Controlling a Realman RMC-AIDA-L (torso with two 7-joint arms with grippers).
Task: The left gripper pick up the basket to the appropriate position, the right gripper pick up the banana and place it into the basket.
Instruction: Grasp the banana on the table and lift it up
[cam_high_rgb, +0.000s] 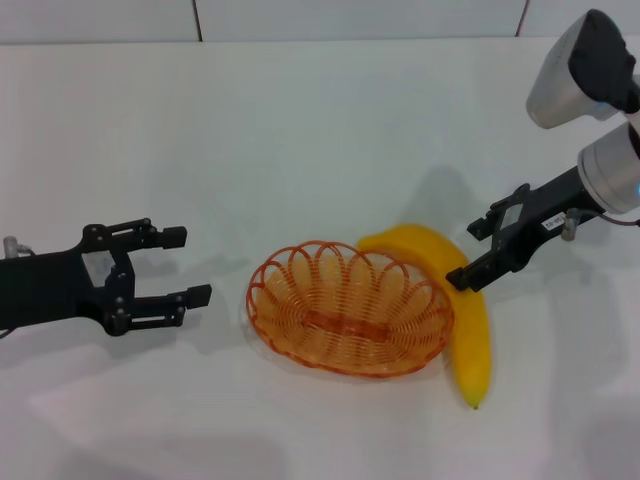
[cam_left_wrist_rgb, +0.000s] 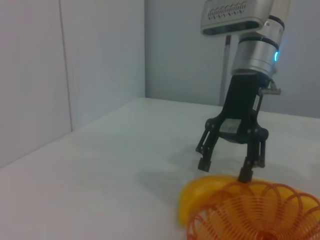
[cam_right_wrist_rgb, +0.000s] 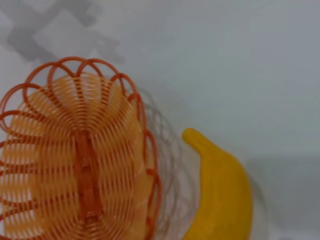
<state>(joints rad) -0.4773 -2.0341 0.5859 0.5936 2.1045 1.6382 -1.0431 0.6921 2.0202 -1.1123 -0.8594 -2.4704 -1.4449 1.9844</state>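
The orange wire basket (cam_high_rgb: 340, 320) sits empty on the white table, in front of me and a little right of centre. The yellow banana (cam_high_rgb: 468, 335) lies on the table against the basket's right side and curves around it. My right gripper (cam_high_rgb: 466, 255) is open and hangs just over the banana's upper bend. In the left wrist view, the right gripper (cam_left_wrist_rgb: 223, 170) spreads its fingers above the banana (cam_left_wrist_rgb: 197, 197), behind the basket (cam_left_wrist_rgb: 255, 212). The right wrist view looks down on the basket (cam_right_wrist_rgb: 75, 165) and the banana (cam_right_wrist_rgb: 222, 195). My left gripper (cam_high_rgb: 190, 266) is open and empty, left of the basket and apart from it.
The white table (cam_high_rgb: 300, 130) stretches back to a pale wall. No other objects are in view.
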